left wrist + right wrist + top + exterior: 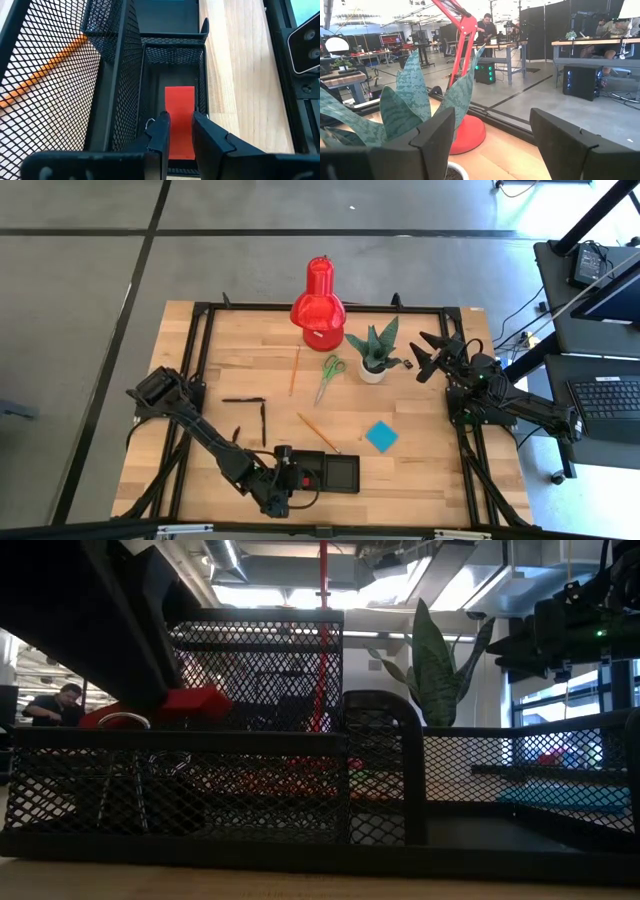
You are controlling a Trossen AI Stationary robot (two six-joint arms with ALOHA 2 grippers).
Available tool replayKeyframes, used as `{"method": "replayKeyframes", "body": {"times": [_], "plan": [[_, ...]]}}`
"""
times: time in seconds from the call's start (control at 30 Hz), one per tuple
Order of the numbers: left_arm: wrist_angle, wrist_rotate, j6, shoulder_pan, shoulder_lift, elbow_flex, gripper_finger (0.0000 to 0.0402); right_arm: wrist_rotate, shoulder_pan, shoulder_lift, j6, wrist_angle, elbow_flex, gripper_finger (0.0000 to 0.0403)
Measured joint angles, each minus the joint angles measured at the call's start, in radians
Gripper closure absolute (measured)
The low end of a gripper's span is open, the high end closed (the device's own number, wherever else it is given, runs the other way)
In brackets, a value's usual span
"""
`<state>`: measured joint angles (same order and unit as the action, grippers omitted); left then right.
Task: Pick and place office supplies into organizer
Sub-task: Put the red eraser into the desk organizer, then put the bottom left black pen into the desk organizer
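Over the organizer's (340,473) smaller compartment, the left tool (179,131) hangs slightly parted around the small red piece (180,117) it holds; the right tool (428,356) waits partly open beside the plant (375,350).

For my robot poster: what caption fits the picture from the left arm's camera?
Left gripper holding a red piece over the black organizer, with an orange pencil outside the mesh.

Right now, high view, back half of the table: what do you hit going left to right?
Orange pencil → red lamp → green-handled scissors → potted plant → right gripper, open. The lamp and the scissors overlap a little in their span; I ordered them by their centres.
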<state>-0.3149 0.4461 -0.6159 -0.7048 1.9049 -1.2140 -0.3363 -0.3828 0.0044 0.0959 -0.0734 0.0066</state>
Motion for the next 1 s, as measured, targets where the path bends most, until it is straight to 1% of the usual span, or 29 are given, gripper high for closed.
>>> {"method": "replayKeyframes", "body": {"times": [0.47,0.87,1.0], "plan": [[0.001,0.002,0.0,0.0,0.0,0.0,0.0301,0.0,0.0,0.0,0.004,0.0,0.0,0.0143],[0.0,0.003,0.0,0.0,-0.003,0.0,0.0299,0.0,0.0,0.0,0.004,0.0,0.0,0.0143],[0.003,-0.019,0.0,0.0,-0.029,0.0,0.0299,0.0,0.0,0.0,0.003,0.0,0.0,0.0143]]}}
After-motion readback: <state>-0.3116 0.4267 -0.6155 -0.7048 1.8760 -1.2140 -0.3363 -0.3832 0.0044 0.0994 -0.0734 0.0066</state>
